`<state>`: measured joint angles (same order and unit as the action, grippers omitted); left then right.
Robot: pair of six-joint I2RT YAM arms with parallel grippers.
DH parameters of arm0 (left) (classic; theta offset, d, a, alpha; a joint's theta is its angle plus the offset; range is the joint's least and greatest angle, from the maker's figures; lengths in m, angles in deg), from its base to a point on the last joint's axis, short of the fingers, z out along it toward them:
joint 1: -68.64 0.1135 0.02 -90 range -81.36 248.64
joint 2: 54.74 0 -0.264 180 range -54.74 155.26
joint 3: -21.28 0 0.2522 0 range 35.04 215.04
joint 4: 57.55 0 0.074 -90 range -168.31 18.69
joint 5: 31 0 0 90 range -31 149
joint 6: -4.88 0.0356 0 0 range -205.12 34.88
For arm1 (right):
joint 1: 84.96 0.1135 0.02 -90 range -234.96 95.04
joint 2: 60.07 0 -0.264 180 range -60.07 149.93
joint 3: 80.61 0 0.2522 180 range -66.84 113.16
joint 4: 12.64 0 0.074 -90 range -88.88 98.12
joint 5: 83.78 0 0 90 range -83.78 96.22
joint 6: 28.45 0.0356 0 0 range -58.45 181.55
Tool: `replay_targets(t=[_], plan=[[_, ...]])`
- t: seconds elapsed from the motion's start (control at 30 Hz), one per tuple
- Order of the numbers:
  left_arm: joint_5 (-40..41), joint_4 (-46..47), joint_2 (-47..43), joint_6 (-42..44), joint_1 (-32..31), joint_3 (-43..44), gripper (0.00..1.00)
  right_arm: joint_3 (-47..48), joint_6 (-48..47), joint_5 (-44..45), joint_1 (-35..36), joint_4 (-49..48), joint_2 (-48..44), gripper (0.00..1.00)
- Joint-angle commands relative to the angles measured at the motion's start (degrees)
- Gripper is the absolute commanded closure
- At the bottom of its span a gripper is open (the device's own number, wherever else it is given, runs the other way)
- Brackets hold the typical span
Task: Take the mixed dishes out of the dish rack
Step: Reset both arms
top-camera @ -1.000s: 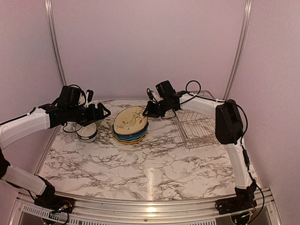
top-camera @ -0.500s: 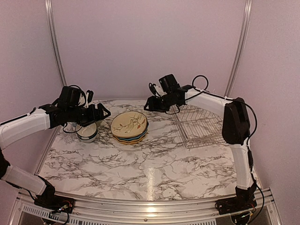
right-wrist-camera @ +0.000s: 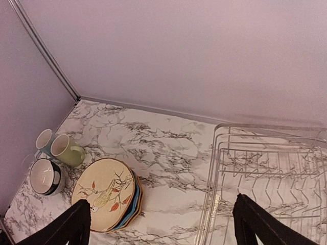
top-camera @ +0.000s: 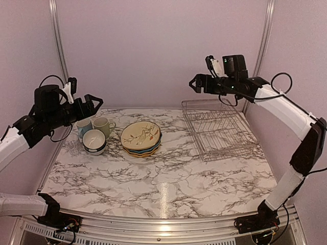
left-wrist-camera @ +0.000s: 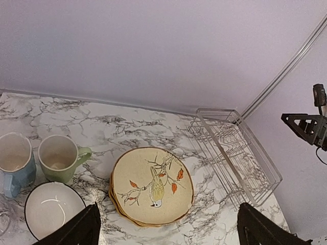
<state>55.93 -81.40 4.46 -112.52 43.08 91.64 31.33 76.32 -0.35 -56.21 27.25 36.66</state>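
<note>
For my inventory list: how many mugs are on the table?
2. A blue mug stands at the far left; a green mug stands beside it, both behind the white bowl. None seems hidden.

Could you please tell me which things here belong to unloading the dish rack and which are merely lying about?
Job: dish rack, cream plate topping the plate stack, white bowl, light-blue mug, pale-green mug.
Just there: marble table, metal frame posts.
</note>
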Motion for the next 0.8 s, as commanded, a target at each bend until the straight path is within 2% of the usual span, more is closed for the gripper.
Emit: replay_targets(t=[0.0, 0.17, 0.43, 0.77], plan=[[7.7, 2.9, -4.7, 3.3, -0.1, 1.5, 0.04, -5.6, -4.1, 8.3, -2.7, -3.8, -10.1, 0.04], [11.6, 4.0, -9.1, 4.8, -0.2, 3.0, 0.02, -9.6, -6.2, 16.0, -3.4, -5.2, -20.3, 0.02], [16.0, 4.0, -13.1, 10.0, -0.2, 7.2, 0.01, -14.8, -10.0, 21.6, -3.4, -10.3, -32.6, 0.02], [22.5, 4.8, -16.2, 13.2, -0.1, 6.0, 0.01, -16.8, -14.7, 23.3, -3.4, -15.3, -39.1, 0.02]])
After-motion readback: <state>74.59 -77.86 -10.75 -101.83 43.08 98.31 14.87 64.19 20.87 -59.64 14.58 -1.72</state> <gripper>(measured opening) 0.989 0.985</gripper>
